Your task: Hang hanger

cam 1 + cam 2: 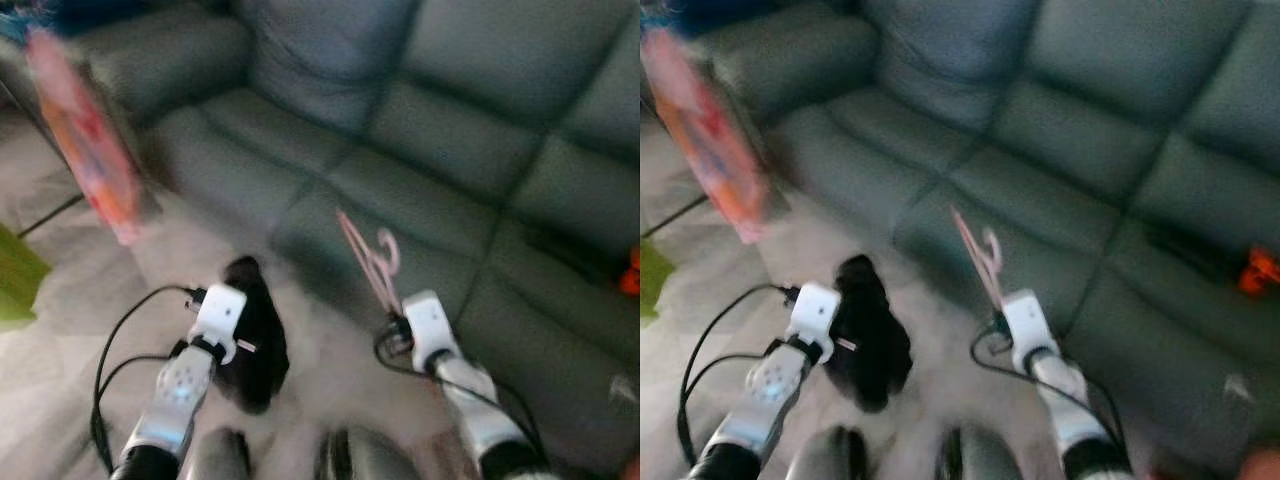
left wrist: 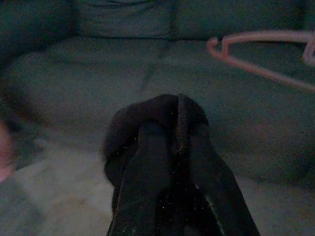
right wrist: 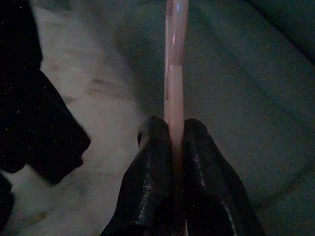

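A pink plastic hanger [image 1: 368, 258] stands up from my right gripper [image 3: 174, 135], whose two black fingers are shut on its bar; the hook shows in the left wrist view as the hanger [image 2: 261, 54]. My left gripper [image 2: 172, 132] is shut on a black garment [image 1: 250, 335] that hangs bunched from the fingers, held above the pale floor. Both arms reach forward in front of a dark green sofa [image 1: 440, 130]. The head views are blurred.
The sofa fills the space ahead and to the right. An orange and pink object [image 1: 85, 135] leans at the left by the sofa arm. A green item [image 1: 18, 275] lies at the far left on the pale floor [image 1: 90, 260]. Something orange [image 1: 1260, 270] sits on the sofa seat.
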{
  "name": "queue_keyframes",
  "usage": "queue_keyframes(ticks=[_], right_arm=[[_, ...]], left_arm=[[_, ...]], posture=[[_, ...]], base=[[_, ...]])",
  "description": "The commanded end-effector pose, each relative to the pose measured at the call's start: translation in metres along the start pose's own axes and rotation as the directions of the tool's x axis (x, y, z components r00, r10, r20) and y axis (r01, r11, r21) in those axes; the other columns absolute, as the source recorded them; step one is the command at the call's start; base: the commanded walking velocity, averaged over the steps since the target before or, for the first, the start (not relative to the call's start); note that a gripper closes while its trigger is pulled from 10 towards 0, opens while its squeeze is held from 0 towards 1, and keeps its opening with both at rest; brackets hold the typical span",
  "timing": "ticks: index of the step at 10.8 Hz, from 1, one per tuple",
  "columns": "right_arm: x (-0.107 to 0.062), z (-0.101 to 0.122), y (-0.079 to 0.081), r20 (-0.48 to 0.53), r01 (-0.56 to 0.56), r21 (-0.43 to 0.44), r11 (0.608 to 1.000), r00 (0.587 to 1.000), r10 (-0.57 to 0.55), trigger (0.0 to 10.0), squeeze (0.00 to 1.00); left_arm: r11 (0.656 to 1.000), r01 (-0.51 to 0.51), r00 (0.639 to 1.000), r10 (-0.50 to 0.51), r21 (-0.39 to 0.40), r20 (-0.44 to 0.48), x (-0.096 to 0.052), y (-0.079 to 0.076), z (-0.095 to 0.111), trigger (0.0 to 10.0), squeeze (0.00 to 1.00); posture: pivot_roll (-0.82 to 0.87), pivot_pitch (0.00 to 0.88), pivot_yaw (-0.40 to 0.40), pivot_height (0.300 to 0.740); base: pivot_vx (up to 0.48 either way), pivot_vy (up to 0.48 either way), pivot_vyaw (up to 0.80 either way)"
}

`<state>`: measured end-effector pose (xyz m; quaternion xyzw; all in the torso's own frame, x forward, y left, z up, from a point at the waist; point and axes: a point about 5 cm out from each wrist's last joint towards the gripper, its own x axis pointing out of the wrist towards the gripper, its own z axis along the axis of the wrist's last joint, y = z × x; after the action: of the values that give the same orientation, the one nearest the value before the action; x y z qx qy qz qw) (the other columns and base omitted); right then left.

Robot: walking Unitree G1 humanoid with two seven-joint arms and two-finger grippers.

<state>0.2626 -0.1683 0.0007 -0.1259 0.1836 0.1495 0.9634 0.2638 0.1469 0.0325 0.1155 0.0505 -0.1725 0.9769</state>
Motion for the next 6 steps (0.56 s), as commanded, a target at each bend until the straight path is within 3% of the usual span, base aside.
queue_keyframes(ticks=[1,4,6], right_arm=[[0.0039,0.0075,0.0005,0.019,-0.001,-0.012,1.000,1.000,0.001,10.0,0.00],[0.0042,0.0078,0.0012,0.017,0.000,-0.008,1.000,1.000,0.001,10.0,0.00],[0.0043,0.0077,0.0018,0.019,-0.002,-0.006,1.000,1.000,0.002,10.0,0.00]], left_arm=[[1.000,0.012,1.000,-0.012,-0.008,0.023,-0.0012,-0.0020,0.0025,10.0,0.00],[0.999,0.034,0.999,-0.033,-0.014,0.033,-0.0017,-0.0025,0.0036,10.0,0.00],[0.999,0.041,0.999,-0.041,-0.017,0.036,-0.0020,-0.0027,0.0040,10.0,0.00]], posture=[[0.02,0.126,-0.067,0.740],[0.02,0.129,-0.064,0.740],[0.02,0.130,-0.063,0.740]], base=[[0.000,0.000,0.00],[0.000,0.000,-0.73],[0.000,-0.300,0.00]])
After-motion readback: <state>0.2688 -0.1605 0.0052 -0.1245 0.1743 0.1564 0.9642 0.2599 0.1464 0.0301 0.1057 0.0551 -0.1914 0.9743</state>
